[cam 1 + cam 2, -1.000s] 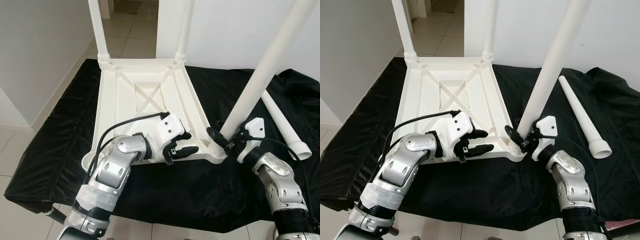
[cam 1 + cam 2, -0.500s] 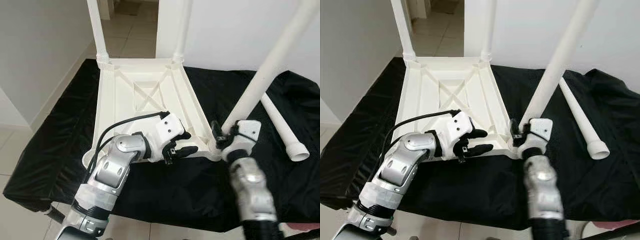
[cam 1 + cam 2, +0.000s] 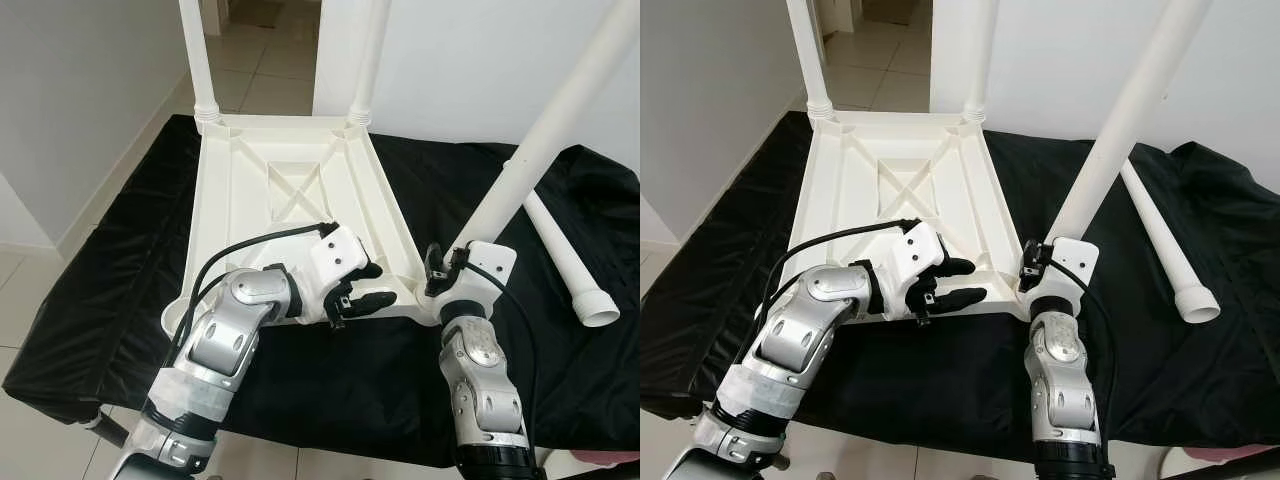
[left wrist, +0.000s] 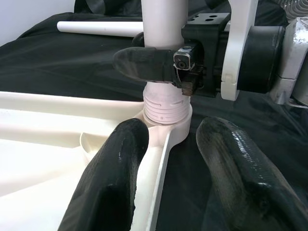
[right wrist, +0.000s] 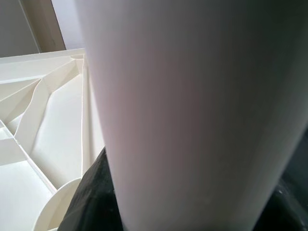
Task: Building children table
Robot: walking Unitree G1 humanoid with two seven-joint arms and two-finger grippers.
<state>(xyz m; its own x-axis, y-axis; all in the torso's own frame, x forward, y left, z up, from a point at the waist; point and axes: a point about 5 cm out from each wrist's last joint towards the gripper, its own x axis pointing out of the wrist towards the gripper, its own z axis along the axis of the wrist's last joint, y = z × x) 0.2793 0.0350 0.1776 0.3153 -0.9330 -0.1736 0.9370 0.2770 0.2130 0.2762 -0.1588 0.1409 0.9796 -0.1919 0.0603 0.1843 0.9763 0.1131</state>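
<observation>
Right gripper point(image 3: 447, 272) clamped on slanted white plastic leg point(image 3: 540, 150) (at its threaded base), left gripper point(image 3: 362, 287) parted over upturned white plastic table top point(image 3: 290, 190) near edge, black cloth point(image 3: 110, 260) beneath

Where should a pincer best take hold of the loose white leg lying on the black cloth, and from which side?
Grip the loose leg around its plain shaft, midway along, coming from above with the fingers across its width. It lies flat on the black cloth with room on both sides; its flared end looks too wide.
</observation>
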